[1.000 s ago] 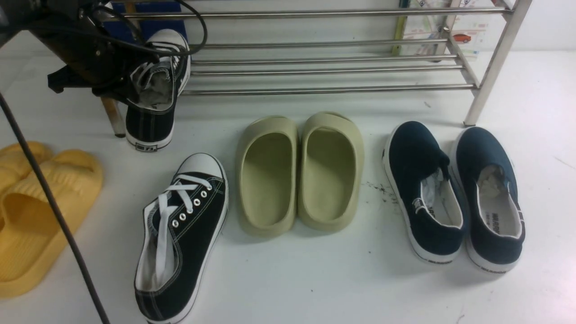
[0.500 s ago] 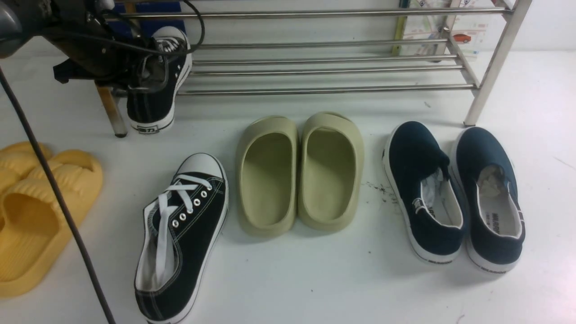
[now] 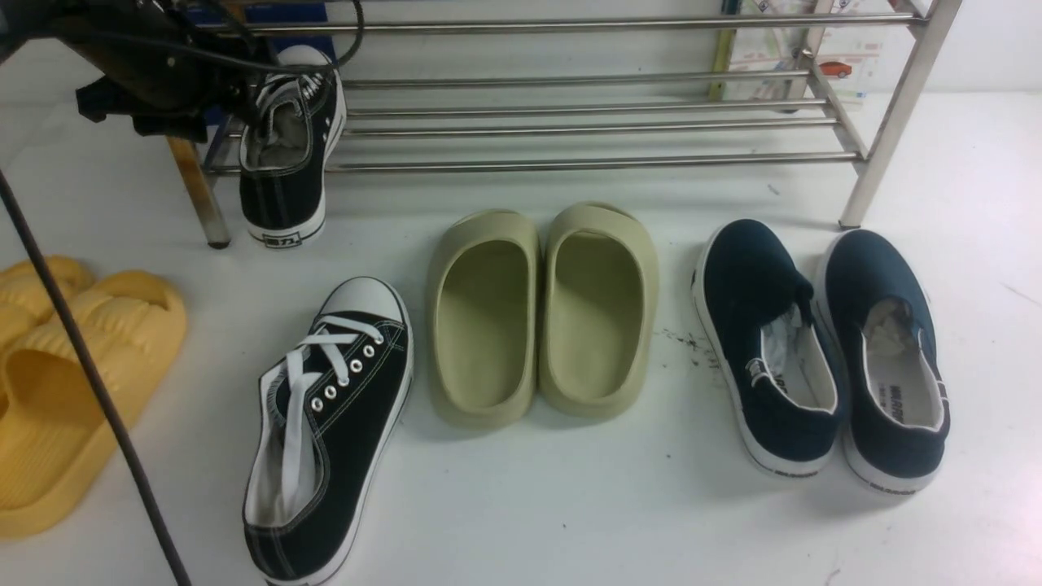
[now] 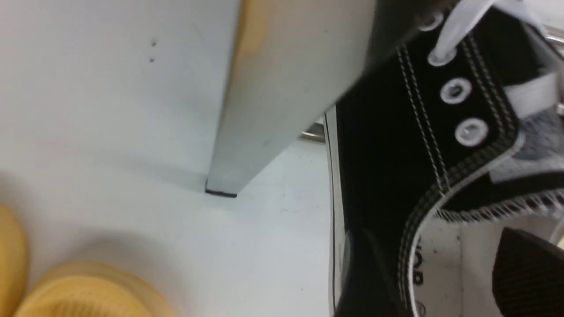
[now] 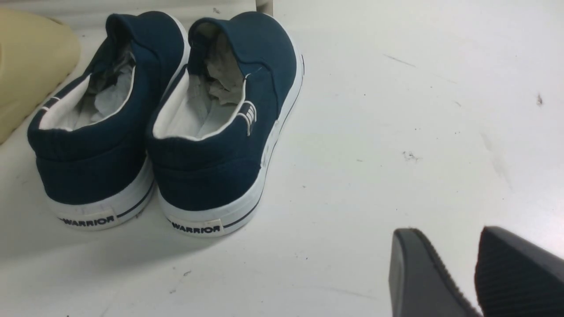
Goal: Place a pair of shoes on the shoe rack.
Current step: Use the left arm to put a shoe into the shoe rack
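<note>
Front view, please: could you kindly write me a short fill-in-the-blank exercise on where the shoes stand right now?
1. The first black sneaker lies on the bars of the shoe rack, at the rack's ___ end.
2. The second black sneaker lies on the table, its toe pointing ___ the rack.
3. Between that sneaker and the navy slip-ons stand the ___ slides.
4. The left gripper has its jaws ___.

Missing words: left; toward; olive-green; open.

Shoe rack [image 3: 891,134] shiny steel; sneaker [image 3: 334,423] matt black canvas, white rubber.
</note>
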{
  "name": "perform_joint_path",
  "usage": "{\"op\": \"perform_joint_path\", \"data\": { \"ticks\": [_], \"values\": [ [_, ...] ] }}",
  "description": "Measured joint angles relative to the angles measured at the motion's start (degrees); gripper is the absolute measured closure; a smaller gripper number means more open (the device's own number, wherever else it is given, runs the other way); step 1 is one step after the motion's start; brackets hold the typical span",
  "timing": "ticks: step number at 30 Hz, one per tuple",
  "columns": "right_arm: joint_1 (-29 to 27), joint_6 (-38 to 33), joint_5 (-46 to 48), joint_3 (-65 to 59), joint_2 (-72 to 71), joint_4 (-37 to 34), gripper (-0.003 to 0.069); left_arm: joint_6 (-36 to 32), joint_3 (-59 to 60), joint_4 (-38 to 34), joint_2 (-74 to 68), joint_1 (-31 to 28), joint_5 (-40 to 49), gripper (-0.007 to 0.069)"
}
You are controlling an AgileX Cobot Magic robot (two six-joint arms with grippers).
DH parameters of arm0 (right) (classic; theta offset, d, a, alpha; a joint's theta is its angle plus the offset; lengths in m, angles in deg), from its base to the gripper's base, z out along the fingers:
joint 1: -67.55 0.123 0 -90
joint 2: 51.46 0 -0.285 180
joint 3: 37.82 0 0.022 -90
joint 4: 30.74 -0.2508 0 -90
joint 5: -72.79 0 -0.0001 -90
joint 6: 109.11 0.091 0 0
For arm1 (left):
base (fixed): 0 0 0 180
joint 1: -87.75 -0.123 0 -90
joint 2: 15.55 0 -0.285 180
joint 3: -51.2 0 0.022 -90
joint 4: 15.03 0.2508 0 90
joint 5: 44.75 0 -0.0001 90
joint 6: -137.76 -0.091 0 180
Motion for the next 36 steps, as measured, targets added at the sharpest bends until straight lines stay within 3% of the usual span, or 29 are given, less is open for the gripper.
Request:
{"op": "perform_joint_path", "data": {
  "ticks": [7, 11, 16, 20, 26, 30, 36],
  "values": [
    [0.0, 0.0, 0.0, 0.0, 0.0, 0.0, 0.0419, 0.0, -0.04, 3.03, 6.35, 0.0, 8.32, 0.0327],
    [0.0, 0.0, 0.0, 0.0, 0.0, 0.0, 0.0419, 0.0, 0.33, 5.97, 9.34, 0.0, 18.42, 0.0491],
    [0.0, 0.0, 0.0, 0.0, 0.0, 0.0, 0.0419, 0.0, 11.18, 6.29, 14.61, 1.12, 18.88, 0.0638],
    [0.0, 0.0, 0.0, 0.0, 0.0, 0.0, 0.0419, 0.0, 22.59, 6.67, 18.99, 4.39, 11.97, 0.0638],
    [0.0, 0.0, 0.0, 0.0, 0.0, 0.0, 0.0419, 0.0, 37.78, 2.26, 21.27, 8.55, -7.79, 0.0638],
    [0.0, 0.0, 0.0, 0.0, 0.0, 0.0, 0.0419, 0.05, 37.58, 0.96, 17.43, 8.52, -13.36, 0.0638],
    [0.0, 0.0, 0.0, 0.0, 0.0, 0.0, 0.0419, 0.05, 30.14, 1.74, 8.52, 8.52, -14.3, 0.0638]
  ]
}}
